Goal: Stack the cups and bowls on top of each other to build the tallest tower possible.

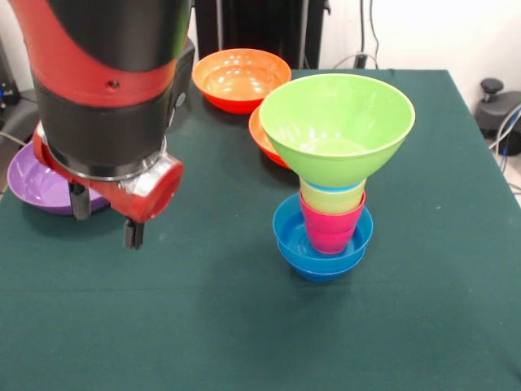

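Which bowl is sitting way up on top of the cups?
The glossy lime green plastic bowl. It alone sits atop the stacked cups; the round purple bowl and two orange bowls lie on the table.

You're looking at a counter [440, 326] covered in dark green cloth, which fills most of the view and ends at a straight far edge. Behind it you see a pale wall [423, 32] with thin dark cables [373, 37] hanging down it, and a black upright panel [260, 24] at top centre. At the right edge sits a dark grey chair base [498, 110].
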You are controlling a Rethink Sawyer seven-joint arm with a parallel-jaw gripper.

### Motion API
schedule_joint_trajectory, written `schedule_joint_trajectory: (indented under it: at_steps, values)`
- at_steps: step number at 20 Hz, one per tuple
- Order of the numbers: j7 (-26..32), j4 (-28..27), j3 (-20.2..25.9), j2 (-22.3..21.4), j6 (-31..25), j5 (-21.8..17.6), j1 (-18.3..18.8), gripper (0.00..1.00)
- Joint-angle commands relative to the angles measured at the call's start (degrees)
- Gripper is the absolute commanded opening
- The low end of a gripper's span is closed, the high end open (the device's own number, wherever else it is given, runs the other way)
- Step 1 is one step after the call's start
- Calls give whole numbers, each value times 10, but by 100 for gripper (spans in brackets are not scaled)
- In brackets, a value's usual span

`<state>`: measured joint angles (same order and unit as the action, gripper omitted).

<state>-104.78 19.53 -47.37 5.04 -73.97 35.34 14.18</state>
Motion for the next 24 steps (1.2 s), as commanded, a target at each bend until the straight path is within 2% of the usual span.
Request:
schedule_joint_trajectory:
  at_steps: [1, 6, 13, 24]
  values:
    - [197, 181, 122, -82, 60, -94, -34, 100]
    - [190, 222, 142, -109, 69, -128, -42, 100]
    - [177, 259, 181, -123, 103, -166, -42, 100]
    - [158, 288, 244, -137, 126, -210, -31, 100]
